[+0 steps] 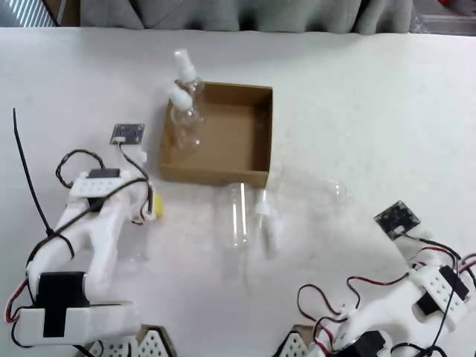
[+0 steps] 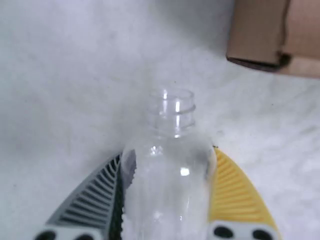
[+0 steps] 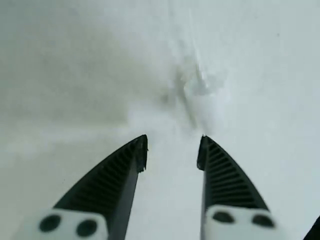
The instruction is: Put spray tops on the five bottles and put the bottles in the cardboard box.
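Observation:
My left gripper (image 2: 167,156) is shut on a clear bottle (image 2: 170,185) with an open, topless neck, gripped between the grey and yellow fingers. In the high view this gripper (image 1: 149,208) sits just left of the cardboard box (image 1: 264,134). Two bottles with spray tops (image 1: 184,100) stand in the box's left part. On the table in front of the box lie a topless clear bottle (image 1: 238,216), a loose spray top (image 1: 269,217) and another clear bottle (image 1: 321,187). My right gripper (image 3: 172,145) is open above bare table, with a faint clear bottle (image 3: 200,85) ahead of it.
The box corner (image 2: 270,35) lies beyond the held bottle. The right arm (image 1: 435,286) is at the lower right of the table, and the left arm's base (image 1: 67,297) at the lower left. White table stretches around the box.

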Controlling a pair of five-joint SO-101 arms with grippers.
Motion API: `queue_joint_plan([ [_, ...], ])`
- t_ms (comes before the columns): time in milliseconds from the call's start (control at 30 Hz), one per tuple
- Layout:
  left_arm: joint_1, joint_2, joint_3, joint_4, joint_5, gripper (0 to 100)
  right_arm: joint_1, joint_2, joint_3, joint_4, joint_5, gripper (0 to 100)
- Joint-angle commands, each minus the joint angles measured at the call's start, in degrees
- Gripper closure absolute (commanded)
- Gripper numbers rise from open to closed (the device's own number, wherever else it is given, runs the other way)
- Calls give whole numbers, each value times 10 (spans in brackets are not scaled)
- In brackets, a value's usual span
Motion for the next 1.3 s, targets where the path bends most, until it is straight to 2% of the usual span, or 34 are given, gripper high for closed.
queue_joint_plan([
  [0, -5, -5, -28, -8, 7, 979, 30, -18, -32, -7, -55, 932],
  [67, -5, -5, -27, -8, 7, 979, 51, -17, -45, -7, -108, 990],
  [267, -5, -5, -27, -8, 7, 979, 112, -10, -89, -7, -241, 980],
  [400, -5, -5, -27, -8, 7, 979, 113, 16, -109, -7, -298, 981],
  [567, -6, -5, -26, -8, 7, 979, 108, 149, -189, -6, -399, 981],
  [733, -5, -6, -26, -8, 7, 979, 83, 298, -296, 68, -443, 981],
  [867, -5, -5, -26, -8, 7, 979, 67, 364, -358, 102, -463, 981],
  [933, -6, -5, -26, -8, 7, 979, 64, 375, -378, 93, -477, 981],
  [1100, -6, -6, -26, -8, 7, 979, 62, 381, -384, 74, -576, 981],
  [1267, -6, -6, -26, -8, 7, 979, 61, 381, -384, 78, -612, 981],
])
